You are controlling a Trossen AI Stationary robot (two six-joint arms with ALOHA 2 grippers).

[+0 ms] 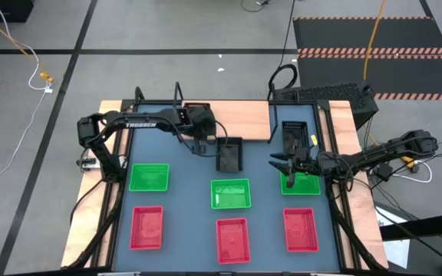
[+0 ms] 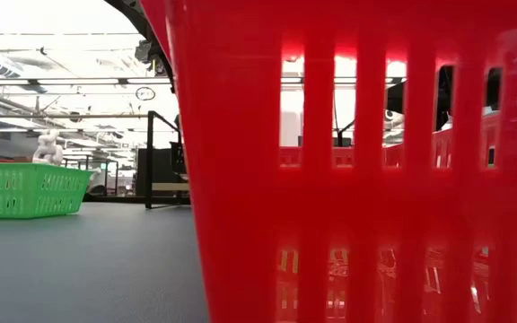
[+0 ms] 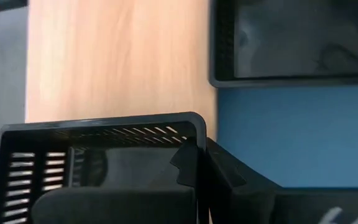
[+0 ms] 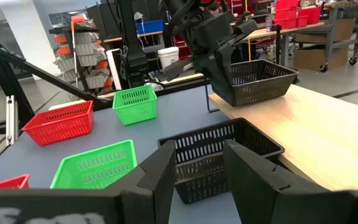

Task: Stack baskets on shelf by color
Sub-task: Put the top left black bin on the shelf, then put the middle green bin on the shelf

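Left gripper (image 4: 219, 53), jaws clamped on rim of black perforated plastic basket (image 4: 257, 81), holds it above light wooden shelf (image 1: 240, 116). Right gripper (image 1: 282, 162), jaws part open, hovers near second black basket (image 1: 229, 156) on blue-grey tabletop (image 1: 183, 203). Risk: one-sided rim grip lets basket tilt, land skewed.

Low view: a red basket (image 2: 348, 179) at the lens hides most of the tabletop (image 2: 79, 269); its sides are cut off.
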